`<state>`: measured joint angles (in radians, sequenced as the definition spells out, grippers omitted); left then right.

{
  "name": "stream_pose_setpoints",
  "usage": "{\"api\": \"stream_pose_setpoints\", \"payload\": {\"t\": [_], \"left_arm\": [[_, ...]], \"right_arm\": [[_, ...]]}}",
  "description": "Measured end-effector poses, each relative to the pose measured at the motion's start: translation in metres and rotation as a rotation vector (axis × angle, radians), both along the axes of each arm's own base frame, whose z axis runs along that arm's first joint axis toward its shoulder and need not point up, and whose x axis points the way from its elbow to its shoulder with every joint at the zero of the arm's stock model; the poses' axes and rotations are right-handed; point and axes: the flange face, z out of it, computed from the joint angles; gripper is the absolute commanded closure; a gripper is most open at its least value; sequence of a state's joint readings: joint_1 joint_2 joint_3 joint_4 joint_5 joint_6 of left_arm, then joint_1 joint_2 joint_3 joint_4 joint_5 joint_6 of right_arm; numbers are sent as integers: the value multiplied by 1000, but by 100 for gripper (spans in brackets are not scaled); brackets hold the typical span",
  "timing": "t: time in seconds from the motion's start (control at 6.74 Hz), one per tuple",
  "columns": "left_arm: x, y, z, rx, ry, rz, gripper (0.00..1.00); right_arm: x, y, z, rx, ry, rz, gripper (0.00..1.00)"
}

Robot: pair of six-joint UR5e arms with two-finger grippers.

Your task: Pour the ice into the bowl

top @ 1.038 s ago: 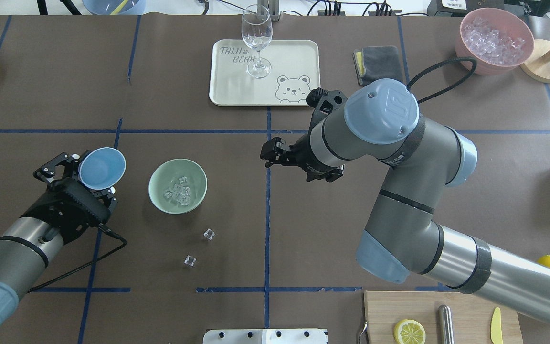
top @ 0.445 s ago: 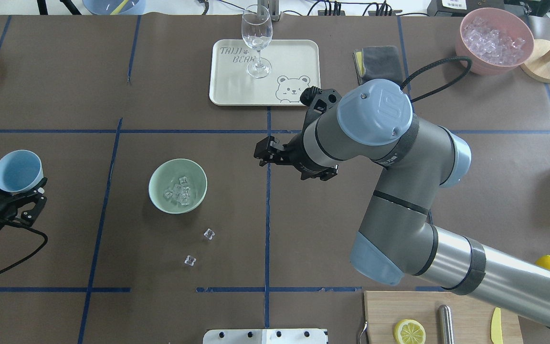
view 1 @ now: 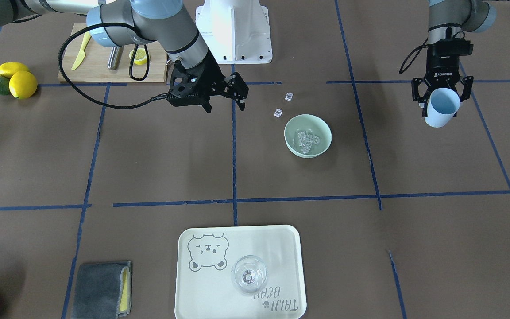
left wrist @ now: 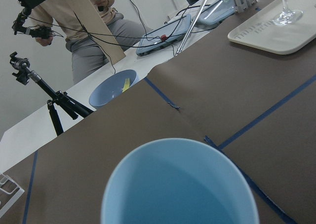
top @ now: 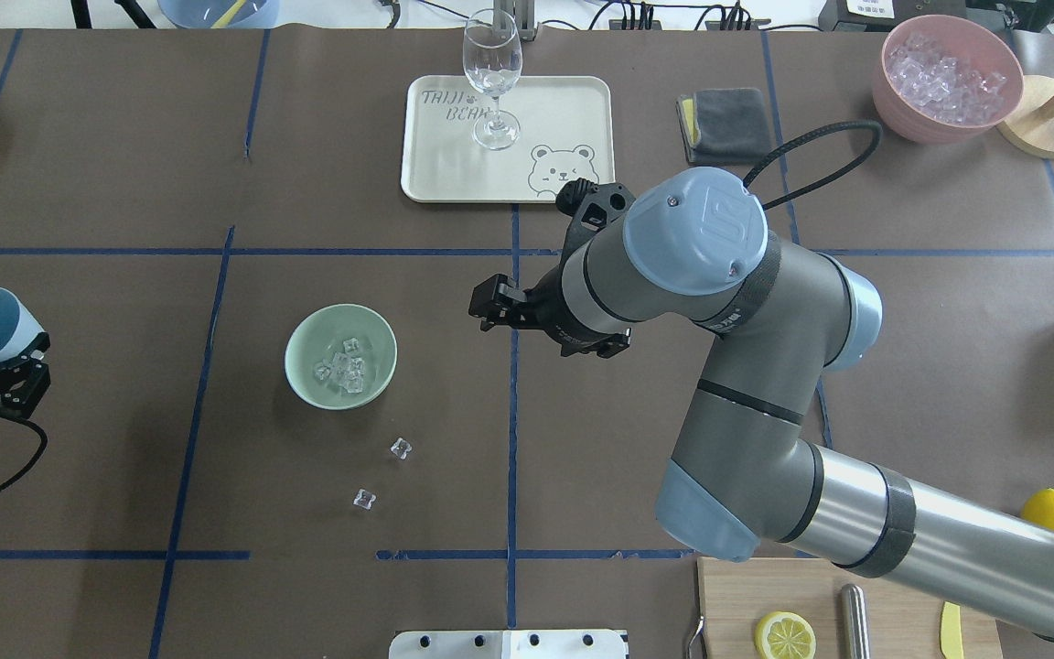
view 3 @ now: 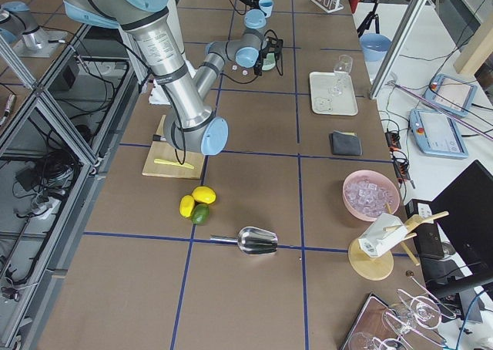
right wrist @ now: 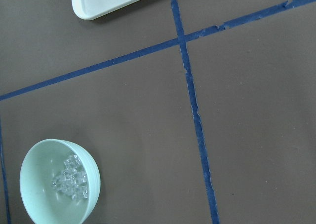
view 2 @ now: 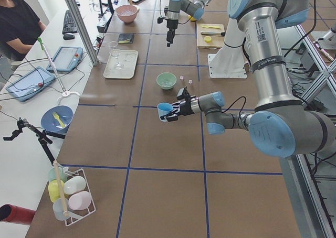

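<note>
While the bowl holds ice, left fingers grip an empty cup, right spread.

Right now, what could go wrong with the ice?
Two ice cubes lie on the table outside the mint-green bowl; they could melt there or get knocked farther. The left pincer holds the blue cup tilted above the table, so it might slip.

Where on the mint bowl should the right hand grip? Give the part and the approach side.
Probably the rim of the bowl, from above on the side facing the right hand, one finger inside the wall, one outside. It stands upright and open, the ice lies low in the middle, and that rim section is bare.
</note>
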<state>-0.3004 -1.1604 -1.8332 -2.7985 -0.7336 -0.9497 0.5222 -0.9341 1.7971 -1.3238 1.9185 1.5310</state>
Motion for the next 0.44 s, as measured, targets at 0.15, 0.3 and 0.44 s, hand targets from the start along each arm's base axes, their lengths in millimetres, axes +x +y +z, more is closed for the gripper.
{"api": "stream_pose_setpoints", "payload": {"t": [0.15,0.3,0.44], "left_arm": [[-4,-2,2,-18,99,-74,100],[-7,-4,5,-17,159,-132,100],[-7,-6,15,-13,183,-180,100]], "right_arm": [[-1,1,0,1,1,-1,0],[-2,2,1,0,3,-2,0],[-3,2,2,-1,5,-2,0]]}}
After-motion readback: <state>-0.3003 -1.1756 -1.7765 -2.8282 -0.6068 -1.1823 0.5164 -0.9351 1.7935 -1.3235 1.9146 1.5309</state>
